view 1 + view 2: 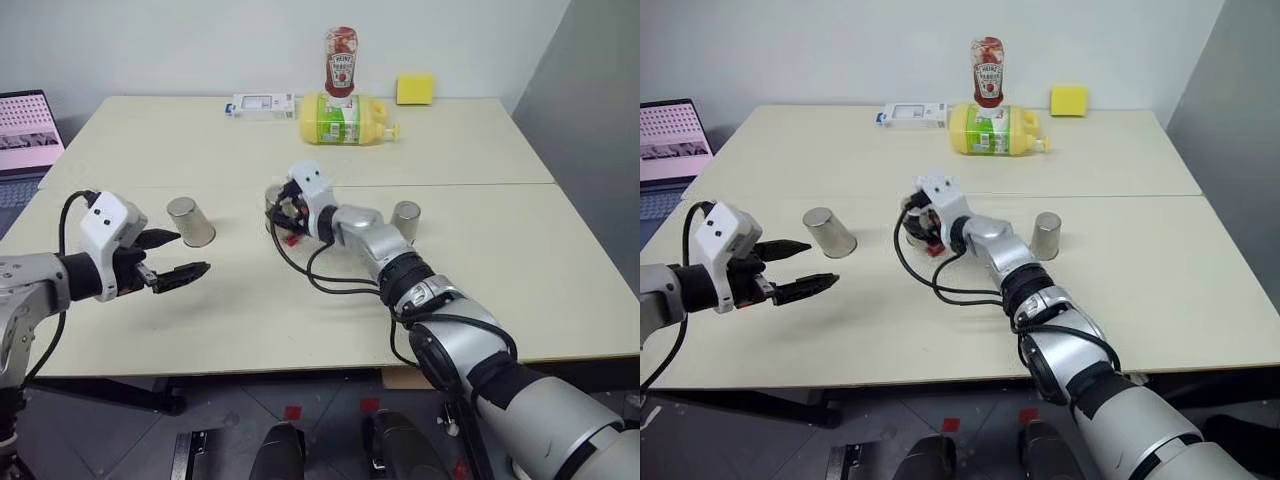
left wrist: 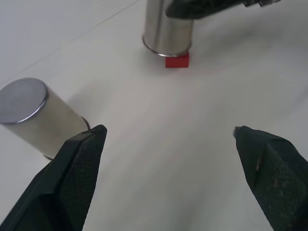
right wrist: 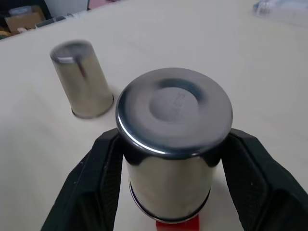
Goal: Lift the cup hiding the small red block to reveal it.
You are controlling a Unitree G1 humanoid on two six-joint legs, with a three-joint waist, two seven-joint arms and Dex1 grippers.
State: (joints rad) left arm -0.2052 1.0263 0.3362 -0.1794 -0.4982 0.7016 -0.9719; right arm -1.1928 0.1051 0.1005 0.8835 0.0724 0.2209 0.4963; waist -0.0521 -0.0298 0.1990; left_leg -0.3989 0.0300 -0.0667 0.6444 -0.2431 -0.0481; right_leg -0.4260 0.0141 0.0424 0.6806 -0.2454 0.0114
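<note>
Three silver cups stand upside down on the beige table (image 1: 520, 280). My right gripper (image 1: 920, 225) is shut on the middle cup (image 3: 173, 144), its black fingers (image 3: 96, 178) pressing both sides. This cup hangs slightly above the table, and the small red block (image 2: 177, 60) shows under its rim. The left cup (image 1: 190, 220) and the right cup (image 1: 405, 222) rest on the table untouched. My left gripper (image 1: 192, 252) hovers open near the table's left front, just in front of the left cup, with nothing between its fingers.
At the back of the table stand a ketchup bottle (image 1: 341, 60), a yellow-green bottle (image 1: 340, 118) lying on its side, a yellow sponge (image 1: 415, 88) and a white box (image 1: 260, 105). A laptop (image 1: 28, 130) sits off the left edge.
</note>
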